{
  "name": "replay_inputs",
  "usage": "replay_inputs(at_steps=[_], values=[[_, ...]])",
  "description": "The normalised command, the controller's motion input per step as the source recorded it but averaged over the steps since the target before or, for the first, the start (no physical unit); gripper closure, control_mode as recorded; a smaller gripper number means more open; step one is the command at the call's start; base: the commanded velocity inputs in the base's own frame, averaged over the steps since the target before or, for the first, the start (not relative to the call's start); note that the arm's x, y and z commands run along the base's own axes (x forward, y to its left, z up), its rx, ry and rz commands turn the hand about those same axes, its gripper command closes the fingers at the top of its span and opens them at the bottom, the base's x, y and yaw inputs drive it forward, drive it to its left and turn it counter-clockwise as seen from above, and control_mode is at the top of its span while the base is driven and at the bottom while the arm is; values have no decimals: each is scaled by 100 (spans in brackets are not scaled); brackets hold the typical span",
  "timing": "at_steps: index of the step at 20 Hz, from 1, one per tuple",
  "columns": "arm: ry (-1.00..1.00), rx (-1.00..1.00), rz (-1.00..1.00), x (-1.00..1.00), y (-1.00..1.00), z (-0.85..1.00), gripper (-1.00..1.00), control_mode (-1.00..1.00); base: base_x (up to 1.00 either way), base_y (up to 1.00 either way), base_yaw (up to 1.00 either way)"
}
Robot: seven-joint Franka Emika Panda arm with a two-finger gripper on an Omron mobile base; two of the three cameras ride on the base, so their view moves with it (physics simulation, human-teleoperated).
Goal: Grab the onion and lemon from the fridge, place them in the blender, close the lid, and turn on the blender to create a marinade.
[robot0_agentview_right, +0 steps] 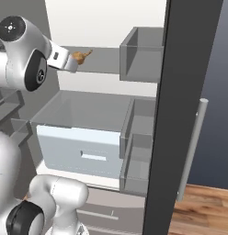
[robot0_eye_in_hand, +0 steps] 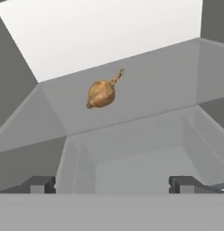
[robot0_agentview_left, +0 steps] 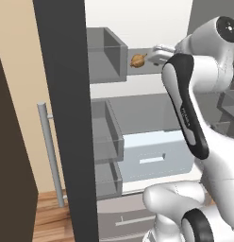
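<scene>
Onion [robot0_agentview_left: 138, 60] first: in your left base view it is a small tan-brown bulb lying on an upper grey shelf [robot0_agentview_left: 142, 56] of the open fridge [robot0_agentview_left: 137, 28], its thin stem pointing toward the arm. Your end effector [robot0_agentview_left: 156, 55] sits just beside it, at the same height, at the end of the white arm that reaches in from the right. Left of the onion is a grey door bin [robot0_agentview_left: 107, 54]; below the shelf sits a pale blue-white drawer [robot0_agentview_left: 156, 158], and a long metal handle [robot0_agentview_left: 50, 153] runs down the dark door.

In your right base view, the onion [robot0_agentview_right: 80, 57] lies on the same shelf, just beside the tip of the end effector [robot0_agentview_right: 70, 62], which comes in from the left.

In your hand view, the onion [robot0_eye_in_hand: 102, 92] rests apart from the fingertips [robot0_eye_in_hand: 41, 184], ahead of them and somewhat left of centre on the shelf, the white back wall behind it. Your end effector's two dark tips are spread wide with nothing between them.
</scene>
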Motion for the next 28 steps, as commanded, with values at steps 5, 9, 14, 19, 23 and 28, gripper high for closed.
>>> replay_inputs(at_steps=[5, 9, 14, 19, 23, 28], values=[[20, -1, 0, 82, 31, -1, -100, -100, 0, 0, 0], [16, 0, 0, 75, 20, 0, -100, -100, 0, 0, 0], [5, 0, 0, 62, 0, -10, -100, -100, 0, 0, 0], [0, 0, 0, 47, 0, -27, -100, -100, 0, 0, 0], [0, 0, 0, 44, 0, -25, -100, -100, 0, 0, 0], [0, 0, 0, 48, 0, -17, -100, -100, 0, 0, 0]])
